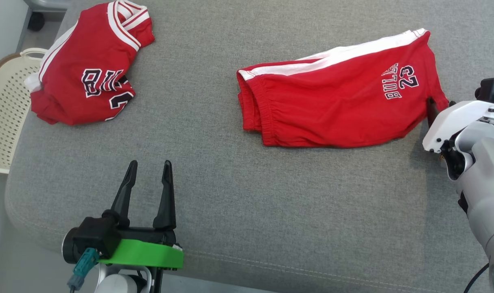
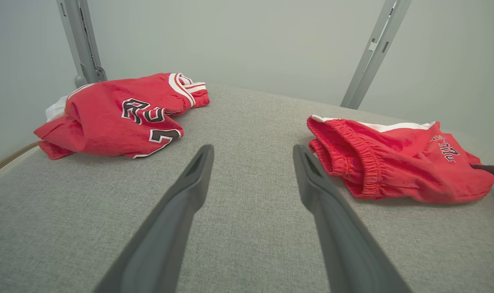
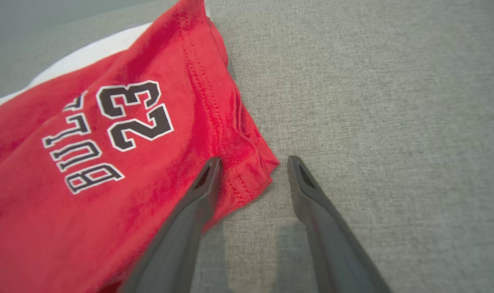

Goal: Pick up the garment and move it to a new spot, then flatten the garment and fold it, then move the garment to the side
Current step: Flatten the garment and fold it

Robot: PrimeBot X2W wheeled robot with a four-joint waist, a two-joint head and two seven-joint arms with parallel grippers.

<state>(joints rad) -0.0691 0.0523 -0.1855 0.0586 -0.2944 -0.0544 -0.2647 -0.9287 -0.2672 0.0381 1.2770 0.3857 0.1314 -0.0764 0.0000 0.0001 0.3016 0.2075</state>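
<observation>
Straddling a corner of the red shorts (image 3: 35, 211), right hand (image 3: 253, 162) parted, empty.

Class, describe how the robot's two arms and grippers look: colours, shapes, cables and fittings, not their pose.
The left gripper has two long, dark, tapering fingers on a black body with a bright green plate and a teal connector. The right gripper has the same dark fingers; its arm is pale grey with a white bracket and a black cable.
</observation>
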